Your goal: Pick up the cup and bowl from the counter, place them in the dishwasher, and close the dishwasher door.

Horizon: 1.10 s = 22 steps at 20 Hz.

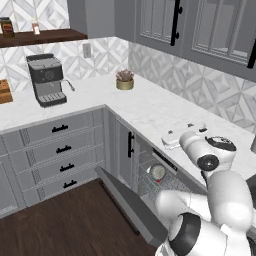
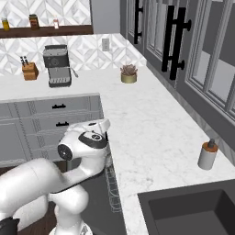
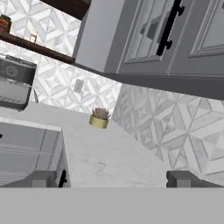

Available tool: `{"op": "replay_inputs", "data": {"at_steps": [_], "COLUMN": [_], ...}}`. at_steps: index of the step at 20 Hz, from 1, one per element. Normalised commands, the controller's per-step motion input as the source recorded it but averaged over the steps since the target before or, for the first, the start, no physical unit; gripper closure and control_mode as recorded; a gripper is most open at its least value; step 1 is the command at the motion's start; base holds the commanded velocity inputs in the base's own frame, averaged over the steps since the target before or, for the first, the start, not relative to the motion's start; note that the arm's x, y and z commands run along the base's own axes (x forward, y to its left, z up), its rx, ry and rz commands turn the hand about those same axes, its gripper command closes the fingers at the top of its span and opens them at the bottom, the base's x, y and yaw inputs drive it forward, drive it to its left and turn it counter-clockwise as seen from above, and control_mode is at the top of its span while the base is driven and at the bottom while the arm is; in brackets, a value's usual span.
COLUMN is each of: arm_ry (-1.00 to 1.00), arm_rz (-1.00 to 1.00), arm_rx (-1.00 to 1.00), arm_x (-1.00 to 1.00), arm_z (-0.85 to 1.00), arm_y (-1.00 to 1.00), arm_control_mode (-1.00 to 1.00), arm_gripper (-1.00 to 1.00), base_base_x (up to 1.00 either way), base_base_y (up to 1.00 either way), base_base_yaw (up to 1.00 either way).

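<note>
My gripper (image 3: 113, 179) is open with nothing between its fingertips (image 3: 43, 178), which stand wide apart. It hovers over the front edge of the white counter (image 1: 145, 107), above the dishwasher (image 1: 150, 167), and looks along the counter (image 3: 100, 162) toward the far wall. The hand also appears in the left base view (image 1: 172, 139) and the right base view (image 2: 103, 123). The dishwasher door (image 1: 130, 210) hangs down, open. In the wire rack (image 2: 112, 193) sits a small round thing with a pale face and a reddish edge (image 1: 158, 172), which looks like the cup. The bowl is out of view.
A yellow plant pot (image 1: 124, 81) stands by the back wall and a coffee machine (image 1: 46, 80) on the left run. A steel soap dispenser (image 2: 207, 156) stands near the dark sink (image 2: 193, 206). Grey drawers (image 1: 62, 150) flank the dishwasher and upper cabinets (image 2: 174, 41) hang above.
</note>
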Motion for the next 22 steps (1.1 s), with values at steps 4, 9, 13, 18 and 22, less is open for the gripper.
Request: {"op": "replay_inputs", "data": {"at_steps": [4, 9, 13, 18, 22], "arm_ry": [0.45, 0.24, 0.08, 0.25, 0.36], "arm_rz": [-0.03, -0.02, -0.08, -0.06, -0.01], "arm_rx": [-0.06, -0.11, -0.51, -0.80, -0.98], "arm_x": [-0.51, -0.41, -0.56, -0.56, -0.57], "arm_z": [1.00, 1.00, 1.00, 0.60, 0.12], "arm_y": [-0.22, -0.04, -0.36, -0.61, -0.58], "arm_control_mode": [-1.00, -1.00, -1.00, -1.00, -1.00], "arm_gripper": [-1.00, -1.00, -1.00, -1.00, -1.00], "base_base_x": [0.00, 0.00, 0.00, 0.00, 0.00], "base_base_y": [0.00, 0.00, 0.00, 0.00, 0.00], "base_base_yaw": [0.00, 0.00, 0.00, 0.00, 0.00]}}
